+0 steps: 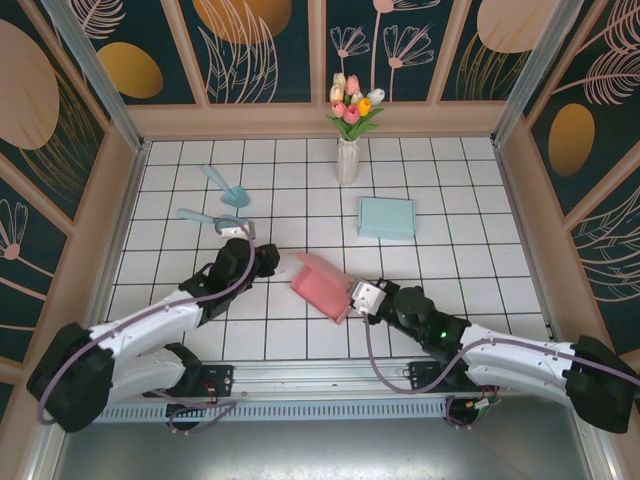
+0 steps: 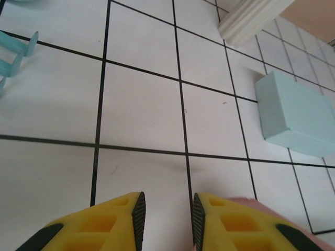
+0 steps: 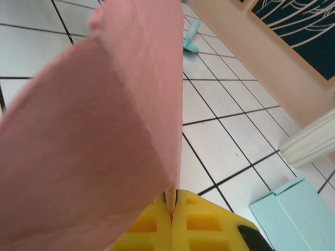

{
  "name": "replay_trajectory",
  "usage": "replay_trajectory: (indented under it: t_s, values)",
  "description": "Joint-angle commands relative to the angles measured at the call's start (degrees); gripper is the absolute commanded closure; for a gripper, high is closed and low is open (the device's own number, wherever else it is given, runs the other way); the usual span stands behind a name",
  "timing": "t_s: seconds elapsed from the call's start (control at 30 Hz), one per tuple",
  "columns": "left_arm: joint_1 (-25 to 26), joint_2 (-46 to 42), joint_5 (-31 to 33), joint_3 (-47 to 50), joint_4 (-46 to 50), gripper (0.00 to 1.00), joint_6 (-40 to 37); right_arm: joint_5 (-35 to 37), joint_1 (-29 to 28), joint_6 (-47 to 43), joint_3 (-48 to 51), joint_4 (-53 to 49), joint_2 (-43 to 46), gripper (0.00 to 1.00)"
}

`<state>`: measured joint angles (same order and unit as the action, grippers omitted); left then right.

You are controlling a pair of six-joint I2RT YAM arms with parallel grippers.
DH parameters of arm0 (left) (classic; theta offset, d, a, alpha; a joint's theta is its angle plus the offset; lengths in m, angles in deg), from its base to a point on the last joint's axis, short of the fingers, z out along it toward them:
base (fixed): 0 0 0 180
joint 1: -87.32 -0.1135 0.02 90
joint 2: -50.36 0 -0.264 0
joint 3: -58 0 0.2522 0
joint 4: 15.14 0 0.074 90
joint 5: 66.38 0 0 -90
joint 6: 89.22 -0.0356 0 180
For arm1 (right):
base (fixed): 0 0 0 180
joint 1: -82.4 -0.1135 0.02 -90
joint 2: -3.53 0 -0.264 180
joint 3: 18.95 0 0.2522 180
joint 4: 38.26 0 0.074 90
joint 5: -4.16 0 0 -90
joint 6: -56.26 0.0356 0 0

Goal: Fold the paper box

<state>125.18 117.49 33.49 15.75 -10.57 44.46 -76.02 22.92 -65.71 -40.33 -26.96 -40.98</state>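
The pink paper box [image 1: 322, 285], a thin matte sheet with soft creases, sits half-formed at the middle of the desk [image 1: 480, 200], one panel raised at a slant. The right tool [image 3: 171, 201] is pinched flat on that panel's lower edge, yellow ribbed pads pressed together with only paper between. To fold well, I judge it should swing the panel along its scored crease, not pull on it, since such thin card buckles easily. The left tool [image 2: 167, 209] hovers just left of the box with jaws parted and empty; it could pin the base. The desk is glossy white tile with dark grout, likely slippery. Farther off rest a finished pale-blue rectangular box [image 1: 387, 217] and a ribbed white vase of tulips [image 1: 347, 160].
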Motion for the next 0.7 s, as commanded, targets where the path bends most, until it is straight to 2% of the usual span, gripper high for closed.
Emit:
replay_trajectory:
  t_s: [0.0, 0.1, 0.23, 0.67]
  values:
    - [-0.3, 5.0, -2.5, -4.2, -1.2, 0.69, -2.2, -5.0, 1.7, 3.6, 1.1, 1.5, 3.0, 1.0]
    - [-0.3, 8.2, -5.1, -5.9, -3.1, 0.71, -2.3, -7.5, 2.9, 4.8, 1.8, 1.7, 5.6, 1.0]
    - [0.1, 9.7, -10.3, -6.1, -6.2, 0.74, -0.6, -7.0, 3.8, 5.4, 2.0, 1.7, 6.6, 1.0]
    - [4.1, 9.5, -11.6, -4.2, -7.3, 0.76, 0.1, -4.9, 3.9, 5.5, 1.0, 1.6, 3.6, 1.0]
